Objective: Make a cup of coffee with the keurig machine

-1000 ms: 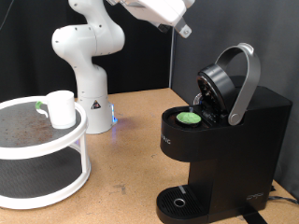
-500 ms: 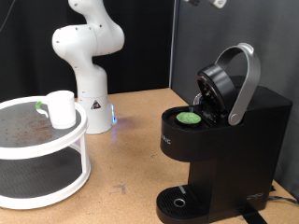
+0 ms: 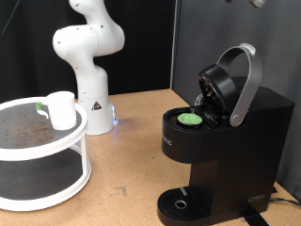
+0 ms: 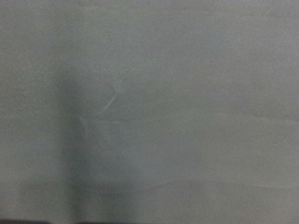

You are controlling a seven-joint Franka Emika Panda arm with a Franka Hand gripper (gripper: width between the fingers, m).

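The keurig machine (image 3: 226,141) stands at the exterior view's right with its lid raised and its grey-silver handle (image 3: 246,83) up. A green-topped pod (image 3: 191,119) sits in the open pod holder. The white cup (image 3: 62,109) stands on the top tier of a white round rack (image 3: 42,174) at the exterior view's left. Only a small piece of the arm's hand (image 3: 255,4) shows at the exterior view's top edge, above the machine. The tips of the gripper fingers just show. The wrist view shows only a blurred grey surface.
The white robot arm base (image 3: 87,56) stands at the back, with a blue light at its foot. The wooden table (image 3: 132,160) lies between the rack and the machine. A dark backdrop is behind. The machine's round drip base (image 3: 179,203) is bare.
The arm's hand has risen and moved to the exterior view's right, leaving the frame almost fully. The lid, pod and cup have not moved.
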